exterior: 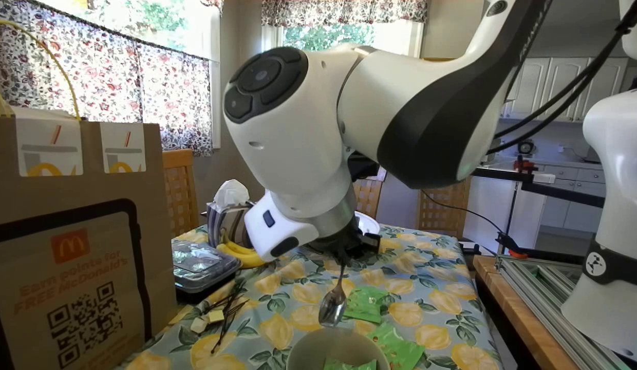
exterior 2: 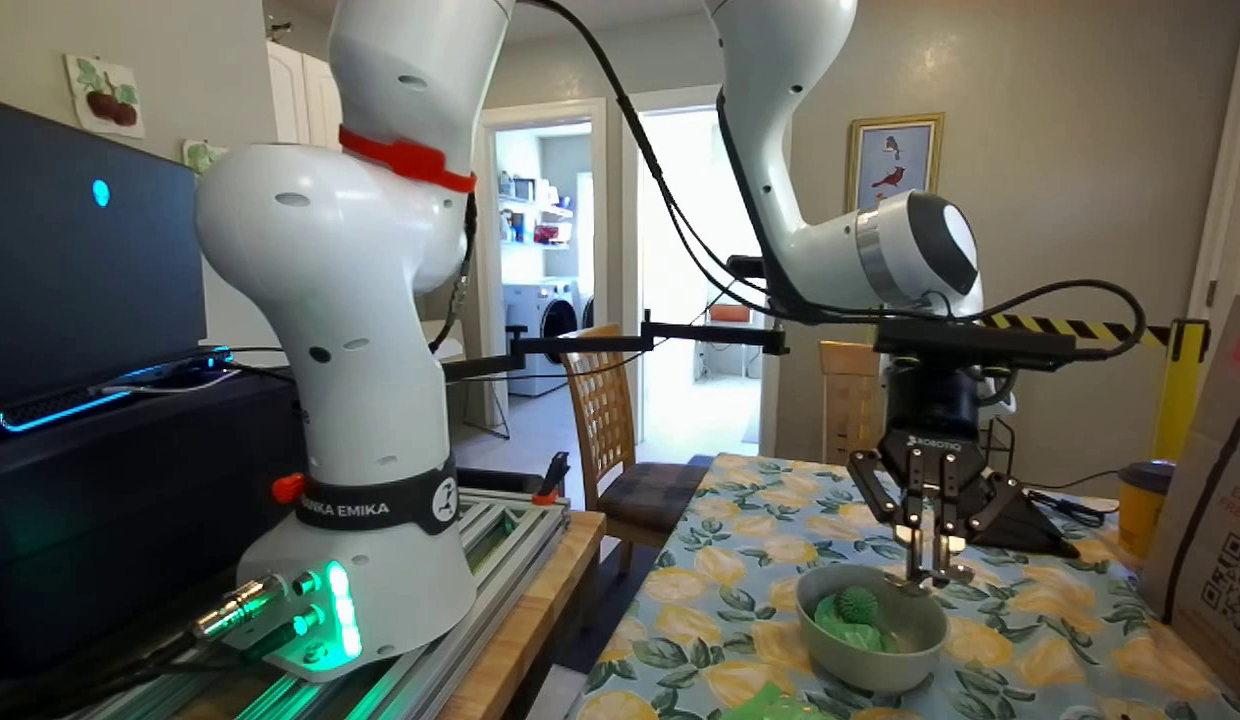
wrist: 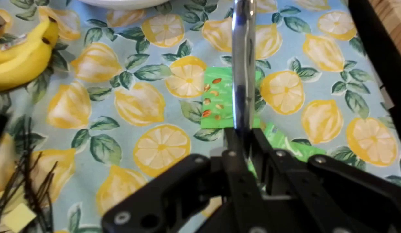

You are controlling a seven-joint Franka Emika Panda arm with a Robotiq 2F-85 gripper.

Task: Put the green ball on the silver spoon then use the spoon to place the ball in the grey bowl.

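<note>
My gripper (exterior: 344, 253) is shut on the handle of the silver spoon (exterior: 333, 307) and holds it above the table. In the wrist view the handle (wrist: 243, 64) runs up from between the closed fingertips (wrist: 242, 134). The grey bowl (exterior 2: 870, 672) stands on the table below the gripper (exterior 2: 928, 535). The spoon (exterior 2: 915, 582) hangs near the bowl's rim; I cannot tell whether they touch. The spiky green ball (exterior 2: 857, 605) lies inside the bowl on a green packet. The bowl (exterior: 331, 341) also shows at the bottom of an exterior view, where the ball is hidden.
Green snack packets (exterior: 366, 303) (exterior: 395, 346) lie beside the bowl. Bananas (exterior: 241, 253), a clear-lidded box (exterior: 203, 265), a tissue box (exterior: 211, 226), dark twigs (exterior: 230, 311) and a large paper bag (exterior: 87, 190) stand or lie to one side. A yellow cup (exterior 2: 1140, 520) is near the bag.
</note>
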